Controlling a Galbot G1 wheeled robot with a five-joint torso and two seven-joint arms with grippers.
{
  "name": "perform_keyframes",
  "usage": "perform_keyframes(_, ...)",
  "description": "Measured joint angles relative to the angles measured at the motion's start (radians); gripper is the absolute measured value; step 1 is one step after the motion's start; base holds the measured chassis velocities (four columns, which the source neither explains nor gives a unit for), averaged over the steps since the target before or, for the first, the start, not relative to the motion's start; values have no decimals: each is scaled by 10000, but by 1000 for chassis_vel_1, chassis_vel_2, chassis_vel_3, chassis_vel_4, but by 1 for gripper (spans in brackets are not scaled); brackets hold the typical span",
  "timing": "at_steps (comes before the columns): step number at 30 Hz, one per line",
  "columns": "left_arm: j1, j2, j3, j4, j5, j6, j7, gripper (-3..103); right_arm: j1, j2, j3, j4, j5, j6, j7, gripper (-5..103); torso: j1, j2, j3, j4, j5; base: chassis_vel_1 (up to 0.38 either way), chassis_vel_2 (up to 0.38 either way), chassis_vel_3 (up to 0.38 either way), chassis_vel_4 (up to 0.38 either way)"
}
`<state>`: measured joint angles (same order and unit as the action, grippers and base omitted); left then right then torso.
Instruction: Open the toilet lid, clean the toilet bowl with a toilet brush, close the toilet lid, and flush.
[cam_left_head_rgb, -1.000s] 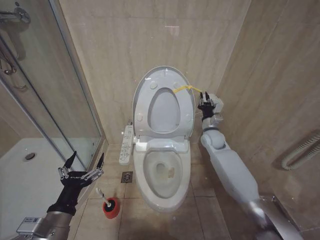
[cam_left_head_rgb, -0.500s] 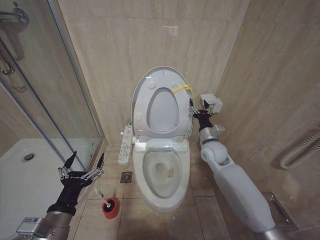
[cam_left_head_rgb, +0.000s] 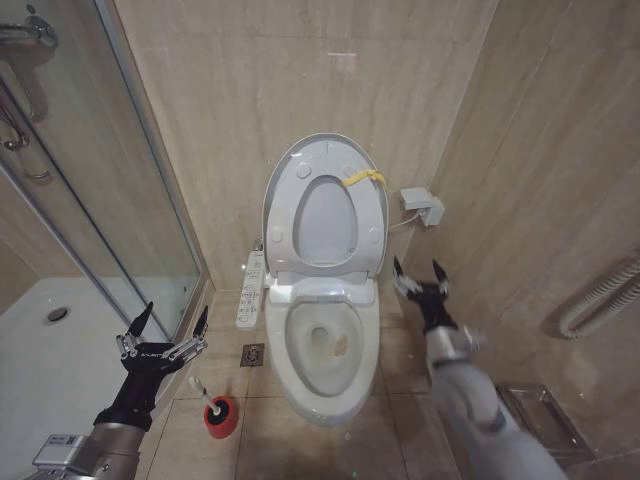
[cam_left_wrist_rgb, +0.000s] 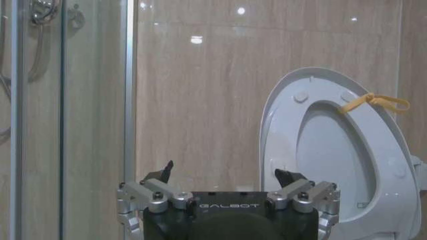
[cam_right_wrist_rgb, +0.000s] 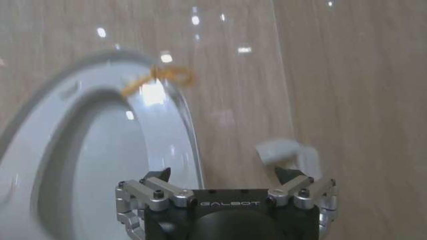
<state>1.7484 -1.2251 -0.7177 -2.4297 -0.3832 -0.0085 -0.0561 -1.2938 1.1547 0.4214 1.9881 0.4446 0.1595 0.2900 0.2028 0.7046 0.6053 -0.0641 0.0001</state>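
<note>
The toilet lid (cam_left_head_rgb: 327, 220) stands upright against the back wall, with the seat ring raised in front of it and a yellow strip (cam_left_head_rgb: 362, 179) tied at its edge. Below it the toilet bowl (cam_left_head_rgb: 325, 350) lies uncovered. The toilet brush (cam_left_head_rgb: 203, 390) stands in a red holder (cam_left_head_rgb: 222, 414) on the floor left of the bowl, its head hidden in the cup. My left gripper (cam_left_head_rgb: 163, 325) hangs open above and left of the brush. My right gripper (cam_left_head_rgb: 420, 272) is open beside the bowl's right rear, holding nothing. The lid (cam_left_wrist_rgb: 330, 145) shows beyond the left gripper (cam_left_wrist_rgb: 225, 172), and the lid (cam_right_wrist_rgb: 100, 150) beyond the right gripper (cam_right_wrist_rgb: 223, 174).
A glass shower screen (cam_left_head_rgb: 120, 200) and a white shower tray (cam_left_head_rgb: 40, 350) close off the left. A control panel (cam_left_head_rgb: 253, 288) hangs at the bowl's left. A white box (cam_left_head_rgb: 422, 205) sits on the right wall, with a hose (cam_left_head_rgb: 600, 300) and a metal rack (cam_left_head_rgb: 535, 410) lower right.
My right gripper has dropped from the yellow strip at the lid's edge to a spot beside the bowl, and its arm has drawn back. The lid stays upright. The left arm has not moved.
</note>
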Motion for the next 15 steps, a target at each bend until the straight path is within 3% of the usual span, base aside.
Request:
perform_keyframes(9,1,0,0,0,0,0,0,100,-4039,1178,1075,1902,-2015,391,18,100,-1,0,-1,-3,-3,0,0,0,0)
perform_keyframes(15,0,0,0,0,0,0,-1,100,-5339,1753,1852,3119,-2233,839,-477,100,-1,0,0,1,-5,0,0,0,0)
